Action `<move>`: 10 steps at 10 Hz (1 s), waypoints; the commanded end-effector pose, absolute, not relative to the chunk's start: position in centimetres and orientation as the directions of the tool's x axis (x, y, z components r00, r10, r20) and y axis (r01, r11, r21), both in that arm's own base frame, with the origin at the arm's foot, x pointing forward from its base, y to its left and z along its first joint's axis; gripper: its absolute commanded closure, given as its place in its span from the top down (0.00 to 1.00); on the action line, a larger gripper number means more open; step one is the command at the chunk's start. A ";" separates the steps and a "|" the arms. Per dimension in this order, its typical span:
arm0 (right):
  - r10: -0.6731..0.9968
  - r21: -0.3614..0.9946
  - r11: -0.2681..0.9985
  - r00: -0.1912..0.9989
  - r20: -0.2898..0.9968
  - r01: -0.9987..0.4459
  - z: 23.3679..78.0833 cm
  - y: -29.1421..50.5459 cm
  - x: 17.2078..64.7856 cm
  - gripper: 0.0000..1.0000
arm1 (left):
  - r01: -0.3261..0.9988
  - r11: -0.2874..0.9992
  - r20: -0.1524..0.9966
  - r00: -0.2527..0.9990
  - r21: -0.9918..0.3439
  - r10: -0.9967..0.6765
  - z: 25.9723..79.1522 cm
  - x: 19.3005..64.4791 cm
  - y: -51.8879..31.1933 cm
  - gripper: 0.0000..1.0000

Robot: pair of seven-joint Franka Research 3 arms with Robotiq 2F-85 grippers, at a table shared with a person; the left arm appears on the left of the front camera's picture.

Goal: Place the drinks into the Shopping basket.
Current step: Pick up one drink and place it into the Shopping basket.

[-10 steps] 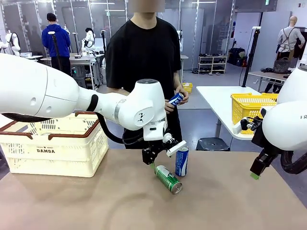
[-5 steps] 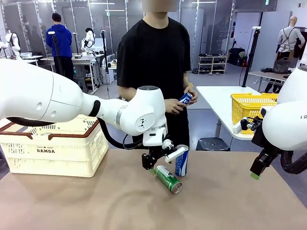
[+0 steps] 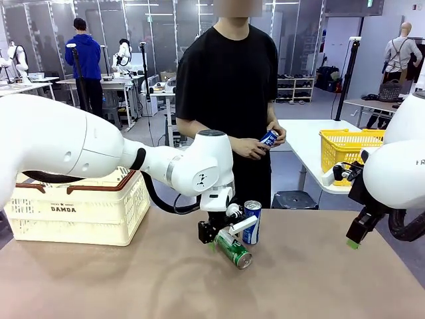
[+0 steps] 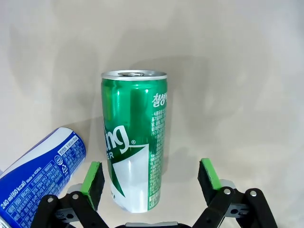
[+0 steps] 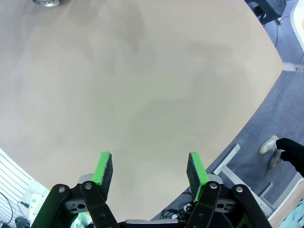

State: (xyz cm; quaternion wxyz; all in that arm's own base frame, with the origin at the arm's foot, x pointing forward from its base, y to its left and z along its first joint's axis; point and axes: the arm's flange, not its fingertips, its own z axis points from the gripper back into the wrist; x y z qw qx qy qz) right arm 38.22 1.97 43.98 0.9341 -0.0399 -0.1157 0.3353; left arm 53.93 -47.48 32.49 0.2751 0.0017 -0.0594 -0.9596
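Left hand spread open astride the green can lying on the bench
Pads look clear of the can, hard to confirm. Blue can upright just beside it; Shopping basket well apart at the left. Right hand open above the bench; person holds a second blue can

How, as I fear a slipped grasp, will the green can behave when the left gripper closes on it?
Lying on its side, the green can would probably roll if nudged. Its glossy metal looks slippery, so the open left gripper straddling it should pinch squarely. The upright blue can beside it might tip if bumped.
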 end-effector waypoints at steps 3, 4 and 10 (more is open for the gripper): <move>0.633 -0.149 0.774 0.750 0.192 -0.615 44.0 1.8 38.1 0.79 | 0.509 -0.859 0.033 -0.861 0.065 -0.508 31.2 54.7 -48.1 1.00; 0.633 -0.149 0.774 0.750 0.192 -0.615 44.0 1.8 38.1 0.79 | 0.510 -0.858 0.032 -0.860 0.058 -0.509 31.0 54.6 -48.0 1.00; 0.633 -0.149 0.774 0.750 0.192 -0.615 44.0 1.8 38.1 0.79 | 0.527 -0.848 0.076 -0.849 0.056 -0.523 30.6 54.2 -47.3 1.00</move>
